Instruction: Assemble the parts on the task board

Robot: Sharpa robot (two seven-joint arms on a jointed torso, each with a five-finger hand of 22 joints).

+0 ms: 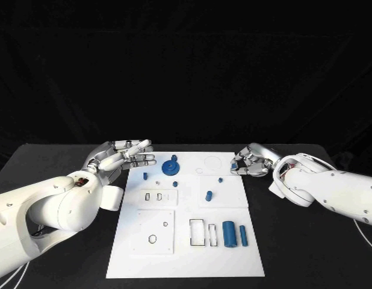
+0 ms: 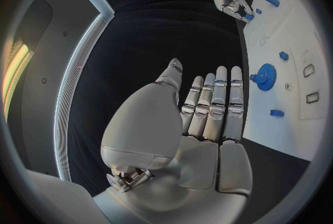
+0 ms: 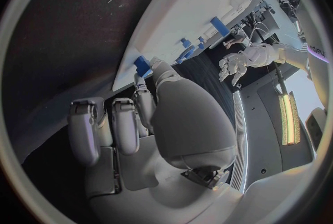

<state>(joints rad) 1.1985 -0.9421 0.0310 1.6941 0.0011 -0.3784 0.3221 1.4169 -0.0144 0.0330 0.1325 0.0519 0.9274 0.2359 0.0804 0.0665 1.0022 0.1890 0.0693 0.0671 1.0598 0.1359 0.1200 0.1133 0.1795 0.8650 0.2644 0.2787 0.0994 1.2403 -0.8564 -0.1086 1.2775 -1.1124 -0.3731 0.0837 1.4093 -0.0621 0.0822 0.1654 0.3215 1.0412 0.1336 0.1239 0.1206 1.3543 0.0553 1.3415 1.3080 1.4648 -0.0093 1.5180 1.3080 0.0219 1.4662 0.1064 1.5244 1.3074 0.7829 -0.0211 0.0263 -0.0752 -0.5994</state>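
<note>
Blue against silver: our right hand [image 1: 252,164] pinches a small blue plastic piece [image 1: 236,166] between thumb and a finger at the far right corner of the white task board [image 1: 186,256], the other fingers curled in. The right wrist view shows that piece [image 3: 142,65] at the fingertips, touching or just off the board's edge; we cannot tell which. Our left hand [image 1: 123,155] hovers beside the board's far left corner, fingers straight and apart, holding nothing. The blue gear-shaped part [image 1: 171,165] lies between the two hands, nearer the left one. We judge the coming move belongs to the right hand, with its piece to travel inward over the board from that corner on the black bench [image 1: 307,253].
</note>
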